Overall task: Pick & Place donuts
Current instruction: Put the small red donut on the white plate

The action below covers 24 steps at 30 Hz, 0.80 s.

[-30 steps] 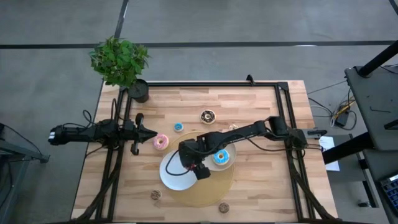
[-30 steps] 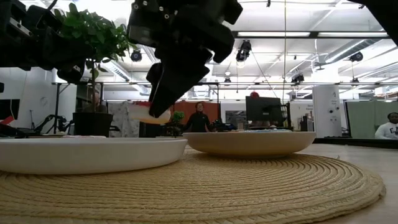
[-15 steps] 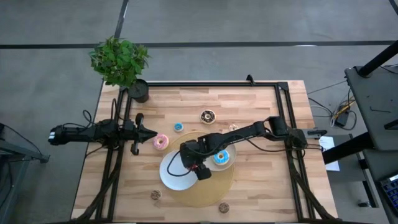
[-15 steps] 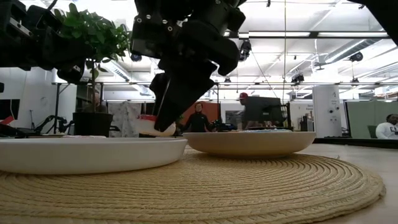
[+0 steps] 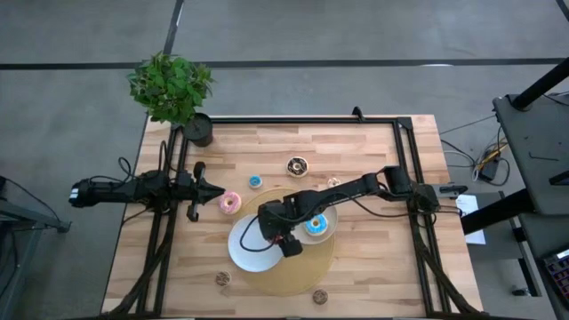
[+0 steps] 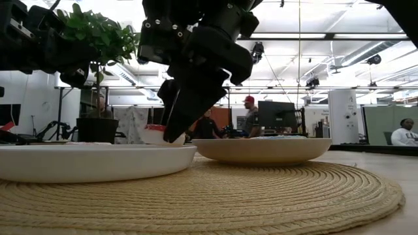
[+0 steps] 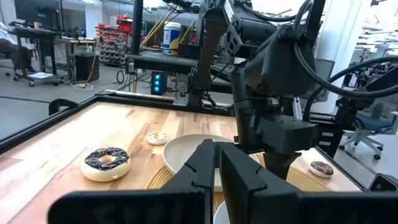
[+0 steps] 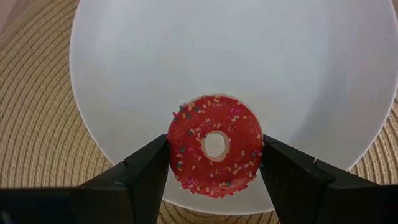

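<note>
A red sprinkled donut [image 8: 214, 146] hangs over the white plate [image 8: 249, 50], with my right gripper [image 5: 277, 233] shut on it. In the low view the donut [image 6: 155, 135] is just above the plate's rim [image 6: 78, 160]; whether it touches the plate I cannot tell. My left gripper [image 5: 213, 189] waits shut at the table's left. On the wood lie a pink donut [image 5: 230, 203], a mini blue one [image 5: 255, 181], a chocolate one [image 5: 297, 165] and a small cream one [image 5: 332, 181]. A blue-sprinkled donut [image 5: 316, 225] lies on the beige plate [image 5: 331, 216]. My right gripper pinches the red donut between its two fingers, on two opposite sides of its outer rim [image 8: 175, 152]. The fingers [image 8: 149, 171] come slanting down from the table's right. The donut lies flat in the hold, sprinkled side up, over the right part of the white plate.
Both plates stand on a round woven mat [image 5: 302, 271]. Two small brown donuts [image 5: 222, 278] [image 5: 319, 296] lie near the front edge. A potted plant [image 5: 173, 93] stands at the far left corner. Black rails [image 5: 302, 120] frame the table. People show in the room beyond.
My right gripper has come down a little toward the white plate, still holding the red donut flat; the donut now hangs close over the plate's rim.
</note>
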Tool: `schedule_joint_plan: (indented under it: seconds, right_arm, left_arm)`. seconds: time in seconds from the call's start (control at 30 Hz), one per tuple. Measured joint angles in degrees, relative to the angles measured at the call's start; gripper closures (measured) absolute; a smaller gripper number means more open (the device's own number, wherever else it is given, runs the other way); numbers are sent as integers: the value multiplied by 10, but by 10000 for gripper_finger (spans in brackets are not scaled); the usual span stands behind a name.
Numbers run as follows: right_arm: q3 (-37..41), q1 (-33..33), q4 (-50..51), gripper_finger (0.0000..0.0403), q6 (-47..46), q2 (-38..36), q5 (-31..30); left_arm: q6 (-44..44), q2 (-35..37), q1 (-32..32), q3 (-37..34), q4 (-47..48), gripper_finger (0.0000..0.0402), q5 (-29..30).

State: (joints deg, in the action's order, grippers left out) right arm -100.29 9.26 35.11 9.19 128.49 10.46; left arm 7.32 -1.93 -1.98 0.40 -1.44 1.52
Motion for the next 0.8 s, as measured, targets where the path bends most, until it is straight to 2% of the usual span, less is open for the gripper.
schedule_joint_plan:
  seconds: [0.8]
  right_arm:
    - [4, -3, -4, 174, 14, 13, 0]
  left_arm:
    - [0, 0, 0, 0, 0, 402, 0]
